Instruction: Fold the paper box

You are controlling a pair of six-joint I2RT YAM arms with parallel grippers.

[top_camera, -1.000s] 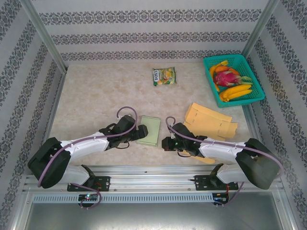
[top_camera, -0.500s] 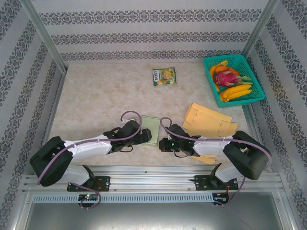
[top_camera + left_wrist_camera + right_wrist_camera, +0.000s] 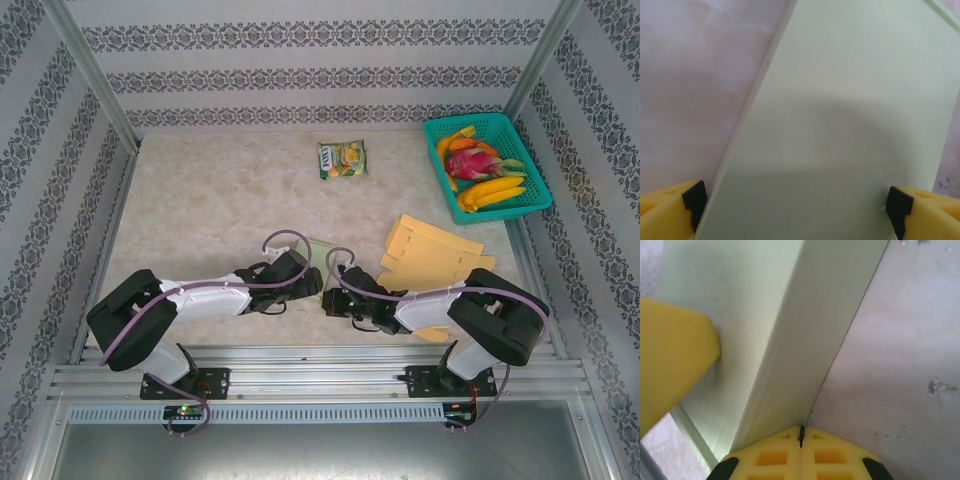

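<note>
The pale green paper box (image 3: pixel 318 249) lies flat at the near middle of the table, mostly covered by the two wrists. My left gripper (image 3: pixel 308 284) is open over it. In the left wrist view the box (image 3: pixel 840 115) spans the whole gap between the fingertips (image 3: pixel 694 198) of the left gripper (image 3: pixel 797 201). My right gripper (image 3: pixel 331 300) is shut and empty. In the right wrist view the right gripper's (image 3: pixel 801 436) closed tip touches the lower edge of the box's (image 3: pixel 775 315) side wall. A left finger (image 3: pixel 675 355) rests against the box's top face.
Flat yellow cardboard blanks (image 3: pixel 436 256) lie just behind and partly under the right arm. A snack bag (image 3: pixel 342 158) sits at the back centre. A teal basket (image 3: pixel 534 176) of fruit stands at the back right. Bare tabletop lies to the left and behind.
The left gripper has slid right over the green box, covering most of it. The right gripper has moved left up to the box's edge.
</note>
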